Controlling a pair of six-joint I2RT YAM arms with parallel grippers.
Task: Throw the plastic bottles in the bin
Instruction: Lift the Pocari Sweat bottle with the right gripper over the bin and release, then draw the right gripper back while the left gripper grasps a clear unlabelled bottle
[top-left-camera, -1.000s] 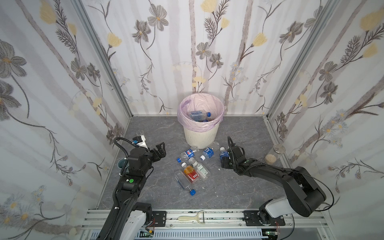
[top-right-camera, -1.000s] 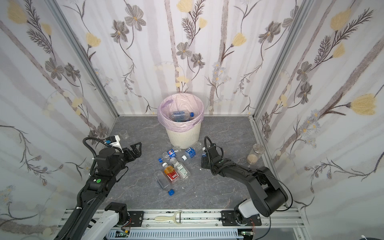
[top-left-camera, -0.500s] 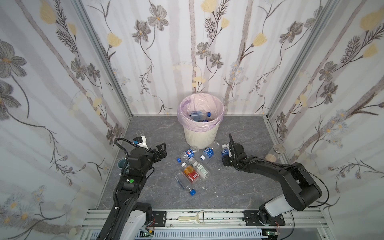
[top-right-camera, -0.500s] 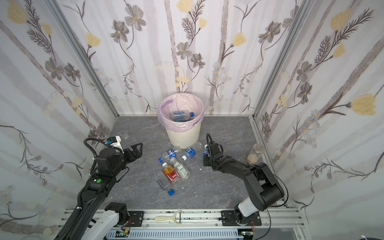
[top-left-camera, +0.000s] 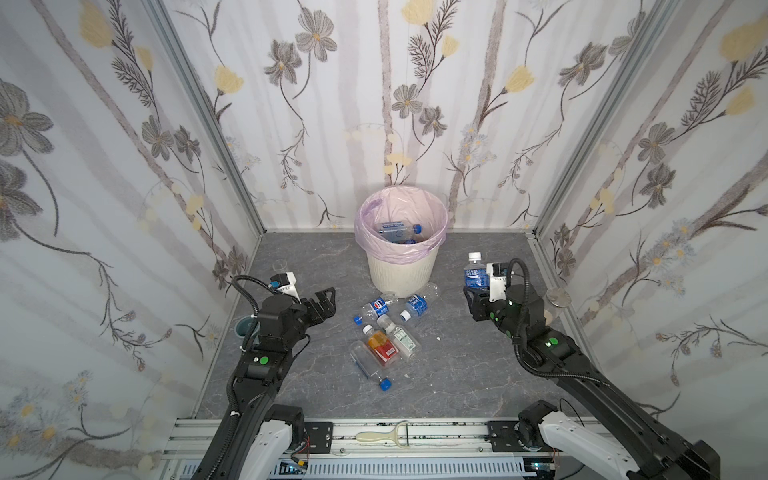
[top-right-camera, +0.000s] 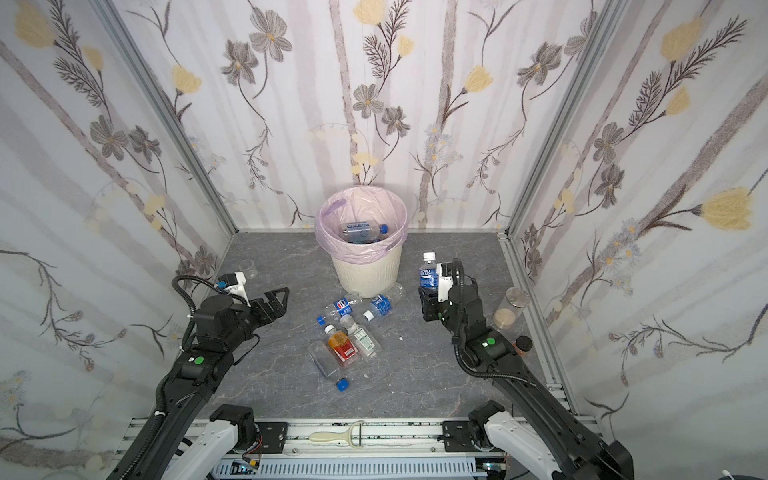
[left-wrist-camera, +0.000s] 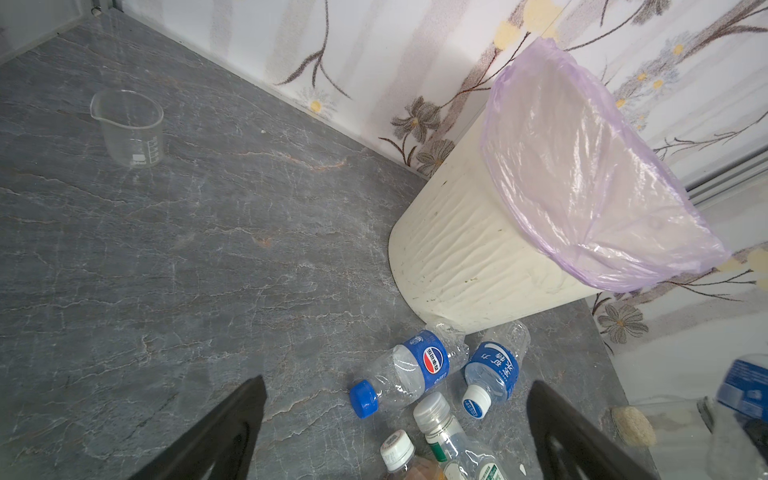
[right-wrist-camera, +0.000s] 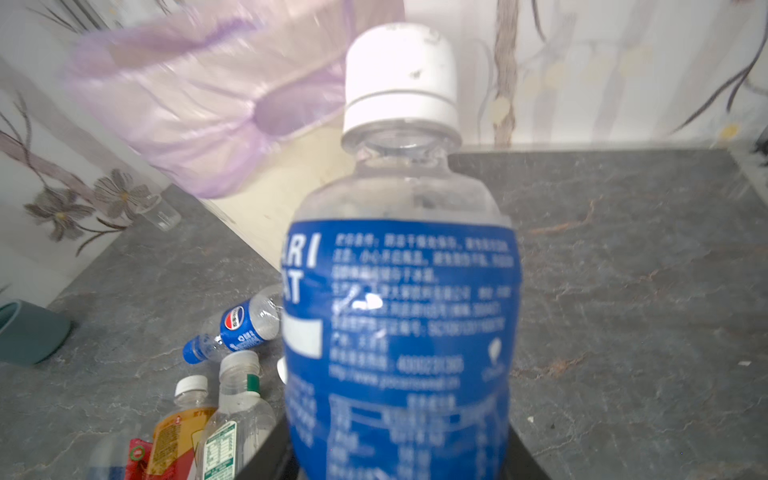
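Bottle (top-left-camera: 475, 272) with blue label stands upright, white cap up, clamped in the right gripper (top-left-camera: 478, 291) beside the bin (top-left-camera: 401, 266); the left gripper (top-left-camera: 322, 305) hangs spread, empty.

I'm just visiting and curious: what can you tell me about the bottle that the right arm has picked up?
The bottle is small, clear plastic, with a white cap and a blue wrap label printed in white. It looks empty. The right pincer is shut on its lower body, holding it upright above the floor, right of the bin and apart from it.
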